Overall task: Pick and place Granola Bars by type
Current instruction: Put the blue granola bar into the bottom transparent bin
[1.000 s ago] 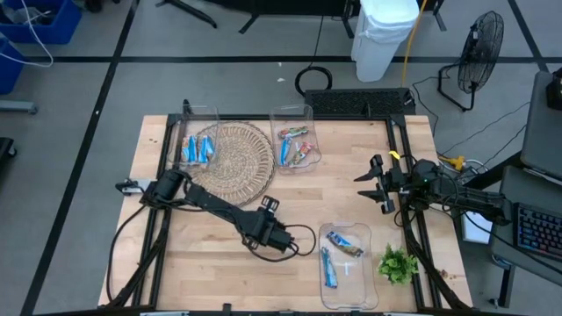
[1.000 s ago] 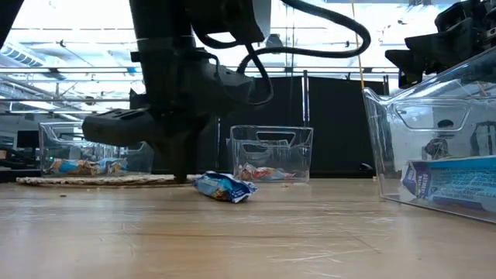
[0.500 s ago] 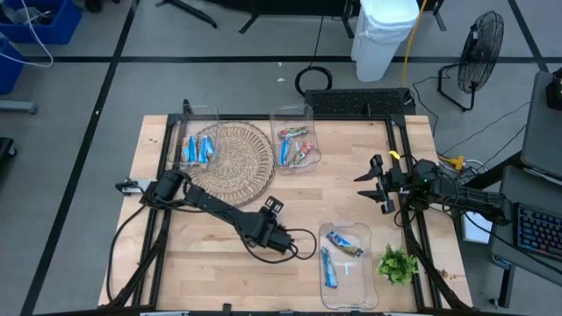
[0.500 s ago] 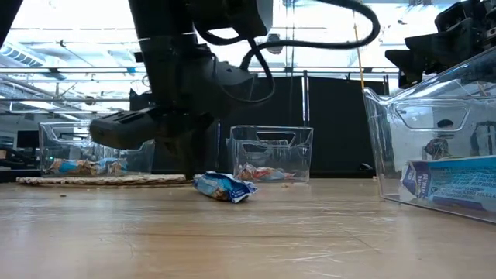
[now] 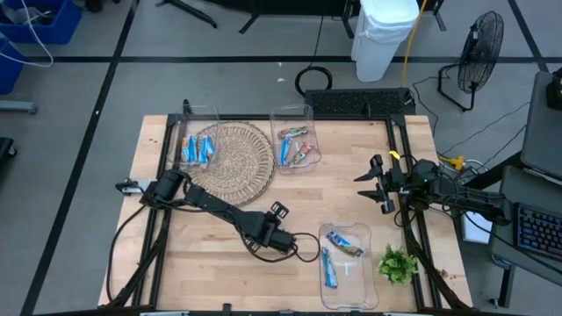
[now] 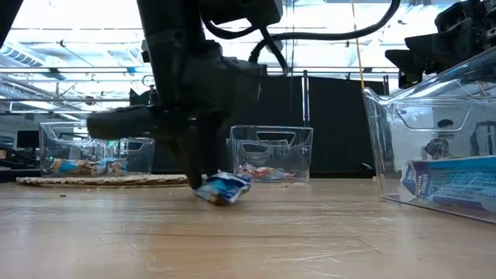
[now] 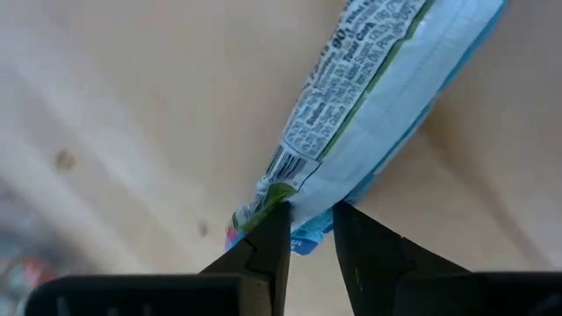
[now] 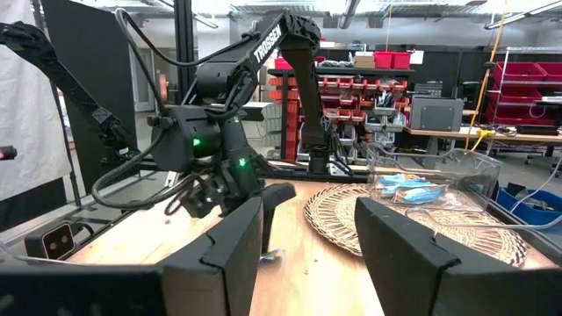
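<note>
Left wrist view, item one: my left gripper (image 7: pixel 310 230) straddles the end of a blue-and-white granola bar (image 7: pixel 369 96), jaws part open around the wrapper. Bar lies on the wooden table (image 5: pixel 219 237), well in front of the woven mat (image 5: pixel 233 158). Item two: my right gripper (image 5: pixel 376 183) hangs well to the right of the mat, jaws wide, holding nothing.

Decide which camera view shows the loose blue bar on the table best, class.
The left wrist view: the blue bar fills it, one end between the left gripper fingers. The low view shows it small; the high view hides it under the arm; the right wrist view gives a sliver.
</note>
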You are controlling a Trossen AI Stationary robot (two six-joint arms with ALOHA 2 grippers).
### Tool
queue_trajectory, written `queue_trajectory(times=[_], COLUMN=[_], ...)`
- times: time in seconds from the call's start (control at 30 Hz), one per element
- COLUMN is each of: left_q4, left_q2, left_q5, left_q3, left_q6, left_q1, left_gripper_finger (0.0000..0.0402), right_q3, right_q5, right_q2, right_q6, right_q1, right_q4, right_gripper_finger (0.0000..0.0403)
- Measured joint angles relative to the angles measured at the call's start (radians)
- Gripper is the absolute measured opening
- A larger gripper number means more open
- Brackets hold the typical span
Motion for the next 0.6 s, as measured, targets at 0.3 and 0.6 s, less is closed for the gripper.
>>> queue_trajectory(times=[0.3,0.6], left_q4=[0.116,0.188], left_q2=[0.006,0.026], left_q5=[0.043,0.056], left_q3=[0.001,-0.041], left_q6=[0.063,-0.097], left_q1=[0.011,0.033], left_gripper_finger=[0.0093,0.0091], right_q3=[0.000,0.000], right_q5=[0.000,0.000], right_q2=[0.000,0.001], right_q6=[0.000,0.000], right_q1=[0.000,0.000], right_q4=[0.000,-0.008], right_gripper_finger=[0.0174,0.0174])
